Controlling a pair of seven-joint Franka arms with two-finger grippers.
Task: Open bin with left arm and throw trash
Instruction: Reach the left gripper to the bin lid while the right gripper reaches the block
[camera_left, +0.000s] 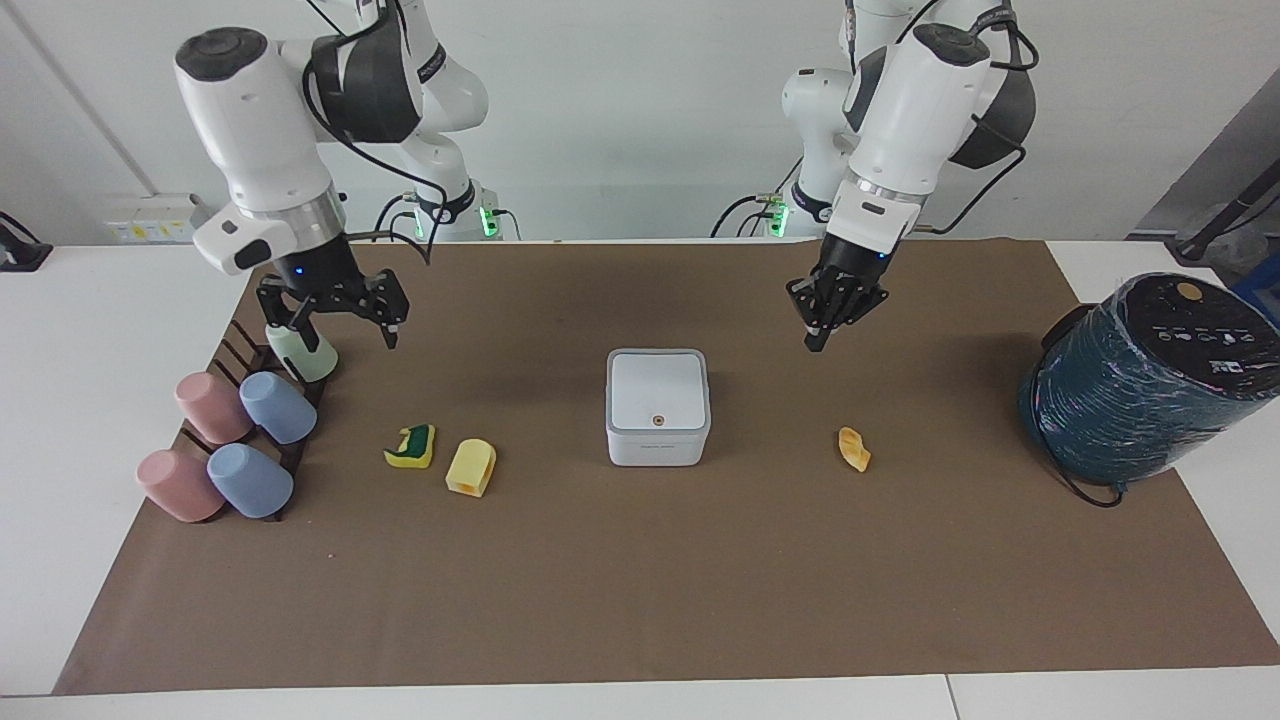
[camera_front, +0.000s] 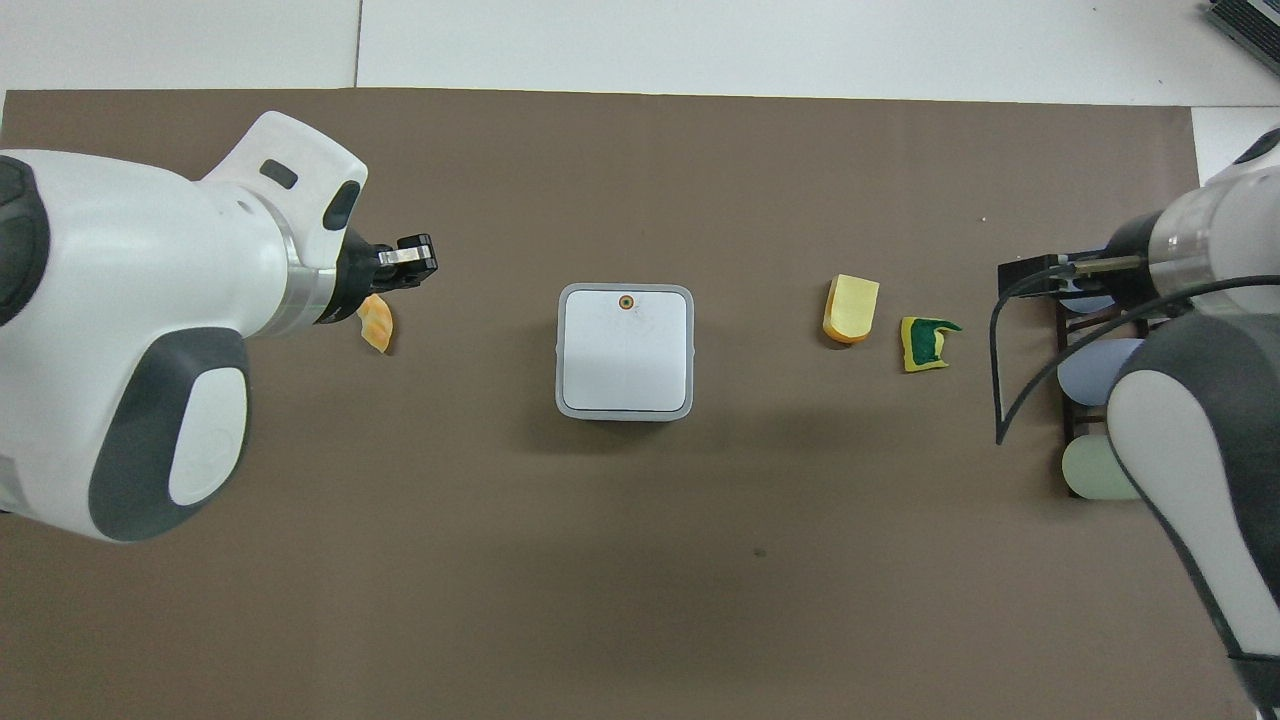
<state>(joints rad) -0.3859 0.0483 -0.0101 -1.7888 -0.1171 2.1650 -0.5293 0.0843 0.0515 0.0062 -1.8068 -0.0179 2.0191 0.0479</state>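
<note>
Bin (camera_left: 658, 405) lay lid-up mid-mat; left gripper (camera_left: 814, 338) hovered beside it — jaws together; right gripper (camera_left: 335, 328) jaws apart.

The white bin (camera_front: 625, 350) is sitting shut in the middle of the brown mat (camera_front: 640, 560), its orange dot on the lid edge farther from the robots. The left gripper (camera_front: 412, 268) is hanging over the mat, its fingertips pressed together, with the orange scrap (camera_front: 377, 324) just beside it, partly covered by the wrist. Toward the right arm's end, the pale yellow scoop (camera_front: 850, 308) and the yellow-and-green sponge bit (camera_front: 927, 343) are lying side by side. The right arm (camera_front: 1180, 400) is covering most of the cup rack (camera_front: 1090, 400), its gripper (camera_front: 1028, 274) poking out beside it.
</note>
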